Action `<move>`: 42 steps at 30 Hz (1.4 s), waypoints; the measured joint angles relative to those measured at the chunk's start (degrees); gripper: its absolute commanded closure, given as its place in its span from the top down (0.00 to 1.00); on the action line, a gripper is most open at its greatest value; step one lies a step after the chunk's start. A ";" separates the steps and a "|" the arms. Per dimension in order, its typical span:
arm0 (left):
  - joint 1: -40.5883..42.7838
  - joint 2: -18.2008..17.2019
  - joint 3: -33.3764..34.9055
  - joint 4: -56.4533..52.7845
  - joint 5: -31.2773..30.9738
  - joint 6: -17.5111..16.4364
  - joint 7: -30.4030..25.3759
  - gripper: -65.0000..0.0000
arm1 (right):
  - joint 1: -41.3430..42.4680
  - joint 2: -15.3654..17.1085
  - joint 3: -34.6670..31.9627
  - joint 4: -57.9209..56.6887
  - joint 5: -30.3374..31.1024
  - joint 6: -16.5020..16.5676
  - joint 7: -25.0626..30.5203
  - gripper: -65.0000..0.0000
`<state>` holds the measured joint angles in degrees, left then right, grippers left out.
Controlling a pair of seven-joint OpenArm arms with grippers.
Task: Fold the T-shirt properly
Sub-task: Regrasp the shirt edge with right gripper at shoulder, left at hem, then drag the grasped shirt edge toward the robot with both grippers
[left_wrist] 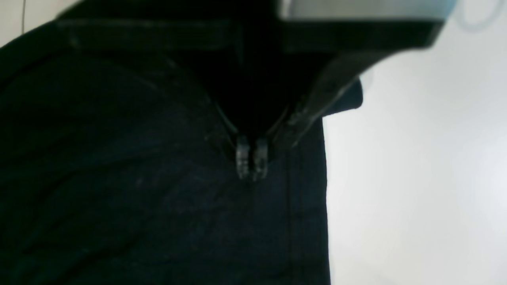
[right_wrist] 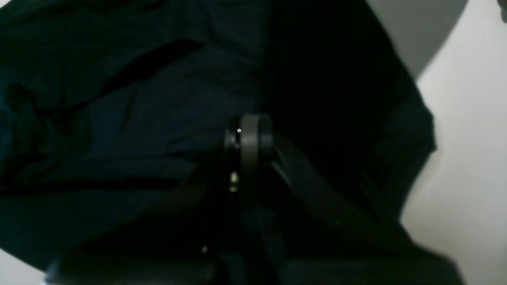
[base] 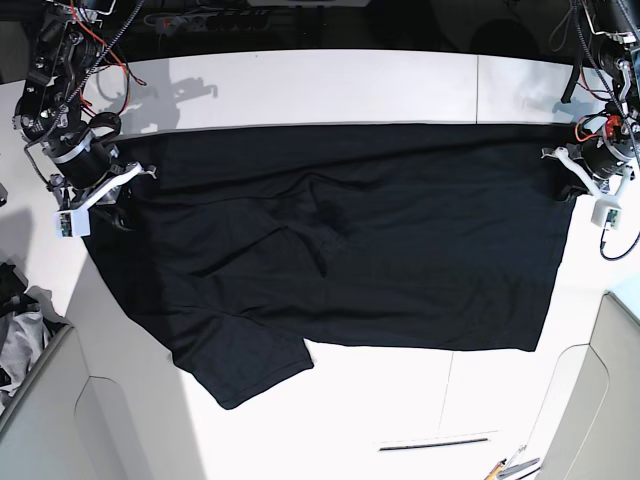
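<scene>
I see the T-shirt (base: 380, 250) spread flat on the desk (base: 330, 85), long side running between my left end effector (left_wrist: 252, 164) and right end effector (right_wrist: 247, 138), each clenched on its end.

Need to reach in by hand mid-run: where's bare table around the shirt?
Free: the white strip beyond the T-shirt, toward the table's back edge, and the wide patch on the near side. Crowded: both short ends, where the left pincer and right pincer are shut on cloth, plus the cloth pile in the corner.
</scene>
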<state>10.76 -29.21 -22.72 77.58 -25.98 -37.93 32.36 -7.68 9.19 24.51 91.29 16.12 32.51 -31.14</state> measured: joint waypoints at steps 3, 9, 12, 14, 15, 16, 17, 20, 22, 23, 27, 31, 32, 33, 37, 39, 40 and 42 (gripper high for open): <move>0.02 0.00 -0.02 0.02 -0.04 -0.02 0.81 0.00 | -0.79 0.00 -0.07 0.00 -2.56 -4.83 -0.11 0.00; 0.04 0.04 -0.07 0.04 -0.04 -0.02 1.27 0.00 | -3.63 0.00 -0.04 -0.02 -3.13 -6.54 -0.11 0.00; 0.04 0.04 -0.07 0.11 -0.52 -0.02 2.93 0.00 | -4.76 0.00 -0.04 -0.02 -3.08 -6.43 0.07 0.00; 0.35 0.02 -0.07 0.15 -0.72 -0.02 3.02 0.00 | -5.84 0.00 -0.04 -0.07 -2.99 -6.40 0.07 0.00; 0.70 0.02 -0.11 0.15 -1.31 0.00 2.93 0.00 | -6.25 0.00 -0.04 -0.07 -2.99 -6.38 0.02 0.00; 1.03 0.02 -0.11 0.15 -2.14 0.00 2.91 0.00 | -6.64 0.00 -0.04 -0.13 -3.04 -6.43 0.09 0.00; 1.44 0.02 -0.13 0.15 -2.71 0.02 2.69 0.00 | -6.78 0.02 -0.04 -0.13 -3.06 -6.40 0.09 0.00; 2.10 0.02 -0.17 0.15 -3.67 0.00 2.10 0.00 | -6.73 0.00 -0.04 -1.27 -2.73 -6.38 1.05 0.00; 2.29 0.00 -0.17 0.17 -3.63 0.02 2.14 0.00 | -6.73 0.02 -0.04 -2.64 -1.81 -6.36 1.84 0.00; 2.45 0.02 -0.17 0.22 -3.67 0.02 2.10 0.00 | -6.73 0.02 -0.02 -3.21 -1.51 -6.32 2.12 0.00; 3.72 0.00 -0.42 0.39 -4.37 0.13 2.03 0.00 | -7.85 0.33 0.02 -3.82 0.90 -6.49 2.19 0.00; 5.95 -0.13 -0.55 0.59 -6.05 0.04 1.16 0.00 | -10.62 1.14 0.02 -3.80 4.68 -3.76 1.60 0.00; 6.60 -0.17 -0.59 0.66 -6.34 -0.02 0.96 0.00 | -11.41 1.44 0.02 -3.78 5.75 -3.32 1.44 0.00; 6.99 -0.17 -0.61 0.68 -6.60 -0.02 0.76 0.00 | -12.04 1.62 0.02 -3.76 6.62 -3.08 1.36 0.00; 8.55 -0.17 -0.61 0.81 -7.32 -0.26 0.33 0.00 | -14.47 2.58 0.02 -3.26 8.07 -2.67 1.36 0.00; 8.94 -0.17 -0.79 0.81 -7.58 -0.28 0.35 0.00 | -15.72 3.08 0.00 -2.69 8.07 -2.67 1.31 0.00; 9.07 -0.17 -1.05 0.87 -7.65 -0.31 0.61 0.00 | -16.37 3.34 0.02 -2.43 8.15 -2.64 1.36 0.00; 9.40 -0.15 -1.81 0.94 -8.35 -0.50 1.62 0.00 | -17.66 3.89 0.02 -1.70 8.28 -2.47 1.31 0.00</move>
<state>20.16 -29.36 -24.53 78.52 -34.33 -38.44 33.98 -25.34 13.08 24.53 89.58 24.40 30.04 -29.82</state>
